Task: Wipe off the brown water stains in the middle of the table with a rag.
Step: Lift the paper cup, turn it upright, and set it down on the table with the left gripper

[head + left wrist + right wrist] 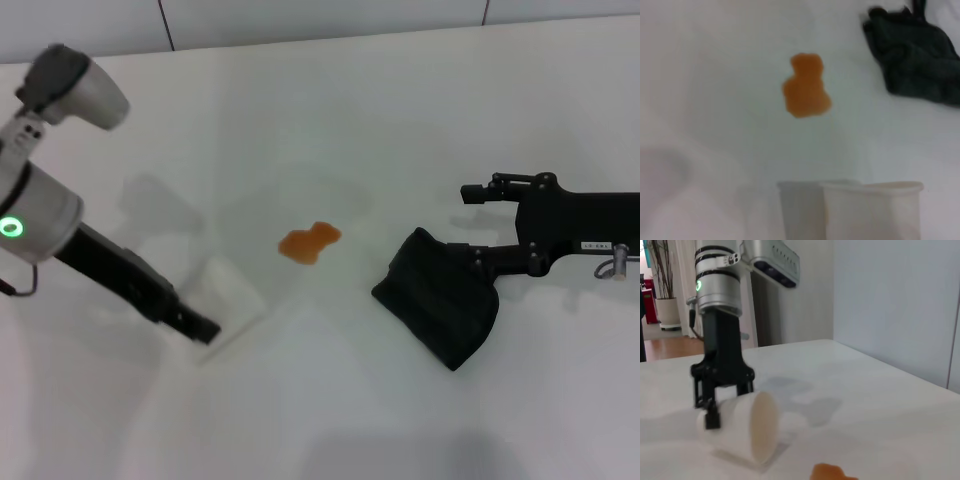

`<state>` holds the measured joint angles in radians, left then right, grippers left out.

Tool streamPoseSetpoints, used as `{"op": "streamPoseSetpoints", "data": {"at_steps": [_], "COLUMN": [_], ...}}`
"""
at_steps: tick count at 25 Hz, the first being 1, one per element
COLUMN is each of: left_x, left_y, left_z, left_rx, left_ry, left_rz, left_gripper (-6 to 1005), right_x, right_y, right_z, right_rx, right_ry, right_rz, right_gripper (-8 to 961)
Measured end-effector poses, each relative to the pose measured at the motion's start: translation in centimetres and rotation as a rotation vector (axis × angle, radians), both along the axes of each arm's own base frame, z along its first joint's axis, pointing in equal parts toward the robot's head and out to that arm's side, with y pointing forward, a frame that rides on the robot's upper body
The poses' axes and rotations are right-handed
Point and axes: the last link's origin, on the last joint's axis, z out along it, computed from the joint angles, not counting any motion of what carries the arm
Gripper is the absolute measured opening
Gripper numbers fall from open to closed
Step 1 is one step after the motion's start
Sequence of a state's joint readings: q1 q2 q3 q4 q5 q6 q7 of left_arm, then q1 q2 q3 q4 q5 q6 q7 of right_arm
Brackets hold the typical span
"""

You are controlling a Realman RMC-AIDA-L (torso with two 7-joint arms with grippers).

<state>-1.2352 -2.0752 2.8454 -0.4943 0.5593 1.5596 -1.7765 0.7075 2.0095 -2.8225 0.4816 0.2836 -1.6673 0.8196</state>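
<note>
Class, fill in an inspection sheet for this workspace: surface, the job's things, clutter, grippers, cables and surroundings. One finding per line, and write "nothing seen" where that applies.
Surface: white table, smooth, with one spill near its middle.
Job's things: brown water stains, one orange-brown lobed blotch, not yet wiped; black rag, bunched, to the blotch's right and apart from it.
Clutter: white paper cup lying on its side to the blotch's left.
Grippers: left gripper closing on the cup; right gripper open above the rag's edge, rag resting on the table.
Cables: a thin dark cable loops at the left arm.
Surroundings: tiled wall behind the table; a potted plant and wooden floor beyond, in the right wrist view.
</note>
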Motion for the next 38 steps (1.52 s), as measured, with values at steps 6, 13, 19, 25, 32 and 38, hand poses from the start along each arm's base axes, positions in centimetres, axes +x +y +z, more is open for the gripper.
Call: {"op": "streamPoseSetpoints", "data": {"at_steps": [6,13,19,25,32,38], "left_x": [0.7,1.3,-0.6,-2.7,-3.5,-4.1], "left_y": [1.5,1.9,1.0,-0.4,-1.9,-2.3], "left_z": [2.1,2.9,2.9,3.1,1.8,0.9], "left_rx": [0.15,0.249,0.39,0.535,0.628,0.702], "left_ry": [-0.127,-0.333,-0.525,-0.713,-0.847,-0.867], "left_rz": [0.022,0.052,0.078,0.086,0.068,0.017], "left_gripper": [647,649,650,650,651,650], "right_x": [0.2,0.3,0.5,0.5,0.4,0.4], "right_y": [-0.1,-0.2,-0.4,-0.4,-0.4,-0.3], "right_z": [0.1,0.2,0.3,0.4,0.4,0.4], "right_rx": [0.002,0.01,0.037,0.048,0.05,0.052], "right_ry": [-0.001,0.003,0.013,0.02,0.023,0.022], "right_rz": [-0.003,-0.007,-0.002,0.0,0.001,-0.001], "right_gripper": [782,782,783,783,782,782]}}
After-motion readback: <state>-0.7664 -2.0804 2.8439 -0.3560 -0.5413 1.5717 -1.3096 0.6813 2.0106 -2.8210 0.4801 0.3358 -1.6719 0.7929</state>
